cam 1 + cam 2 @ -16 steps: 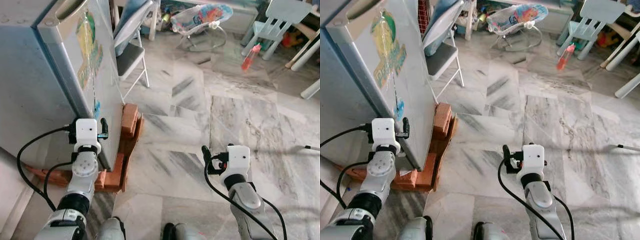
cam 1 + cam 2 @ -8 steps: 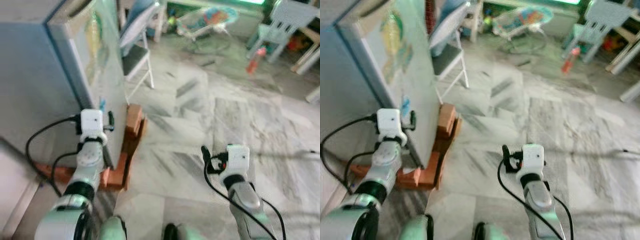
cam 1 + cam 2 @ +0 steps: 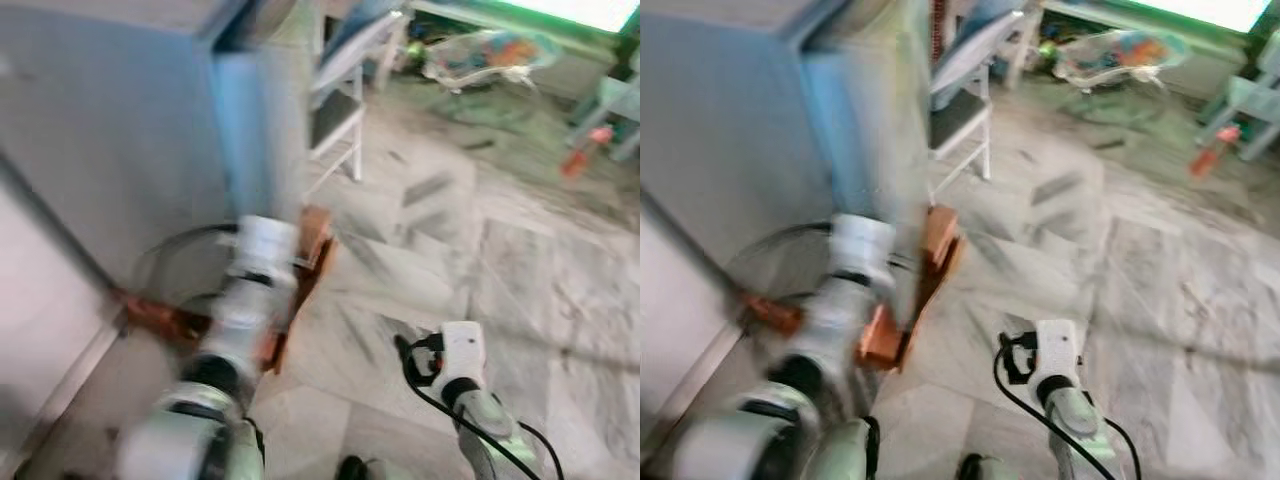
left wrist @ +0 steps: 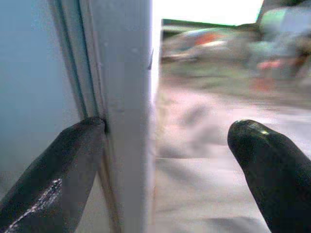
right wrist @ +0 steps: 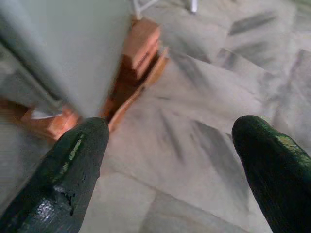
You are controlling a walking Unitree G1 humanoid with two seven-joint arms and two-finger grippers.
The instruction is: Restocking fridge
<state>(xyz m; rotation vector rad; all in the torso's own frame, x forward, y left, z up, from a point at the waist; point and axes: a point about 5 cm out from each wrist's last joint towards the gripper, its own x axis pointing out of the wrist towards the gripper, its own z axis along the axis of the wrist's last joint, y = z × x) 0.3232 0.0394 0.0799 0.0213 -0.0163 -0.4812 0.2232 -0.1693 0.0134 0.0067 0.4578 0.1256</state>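
The grey fridge (image 3: 110, 140) stands at the left on red bricks (image 3: 316, 232), badly blurred in the eye views. My left gripper (image 4: 170, 160) is open low at the door's edge (image 4: 127, 97). That edge lies between the two black fingers, with one finger (image 4: 63, 165) against the seam beside it. The left wrist block (image 3: 264, 240) is in front of the fridge's lower corner. My right gripper (image 5: 175, 160) is open over the marble floor, with nothing between its fingers, and points toward the bricks (image 5: 142, 42). Its wrist (image 3: 458, 352) is low at the right.
A white folding chair (image 3: 340, 95) stands just beyond the fridge. Farther back are a baby bouncer (image 3: 478, 55), a red bottle (image 3: 575, 160) on the floor and a pale blue child's chair (image 3: 618, 100). Open marble floor (image 3: 520, 270) lies to the right.
The whole picture has swung and blurred, so the camera has moved. The fridge now sits more toward the middle, and the left arm looks closer to its corner. The right arm has moved down and sideways.
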